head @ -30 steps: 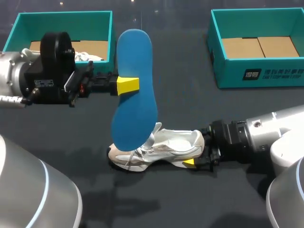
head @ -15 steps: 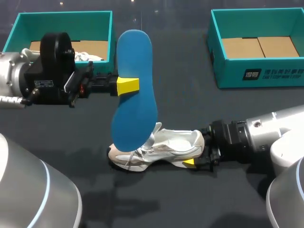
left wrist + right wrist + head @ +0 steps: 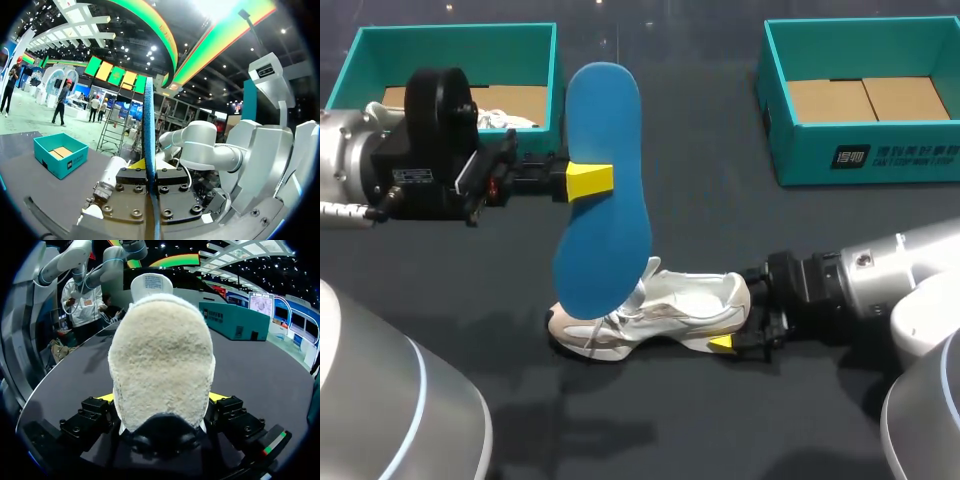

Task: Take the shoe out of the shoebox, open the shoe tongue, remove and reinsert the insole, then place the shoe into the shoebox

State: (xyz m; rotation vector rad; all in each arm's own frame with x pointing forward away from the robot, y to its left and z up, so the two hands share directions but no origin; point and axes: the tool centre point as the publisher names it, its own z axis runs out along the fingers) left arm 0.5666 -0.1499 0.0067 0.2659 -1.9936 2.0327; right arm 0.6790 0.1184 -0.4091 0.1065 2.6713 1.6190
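My left gripper [image 3: 588, 181] is shut on a blue insole [image 3: 605, 230] and holds it upright above the table, its lower end just over the shoe. In the left wrist view the insole [image 3: 148, 115] shows edge-on, clamped between the fingers of that gripper [image 3: 150, 167]. A white shoe [image 3: 660, 310] stands on its sole on the dark table. My right gripper [image 3: 730, 328] is at its heel, fingers spread wide to either side. In the right wrist view the shoe's fleecy heel [image 3: 160, 360] fills the gap of the open right gripper [image 3: 161, 397].
A teal shoebox [image 3: 455, 40] stands at the back left with something white [image 3: 505, 118] inside. A second teal box [image 3: 865, 150] with a cardboard floor stands at the back right. Bare dark table lies between the boxes and in front of the shoe.
My right wrist has shifted slightly to the right at the shoe's heel. The left arm and the insole have not moved.
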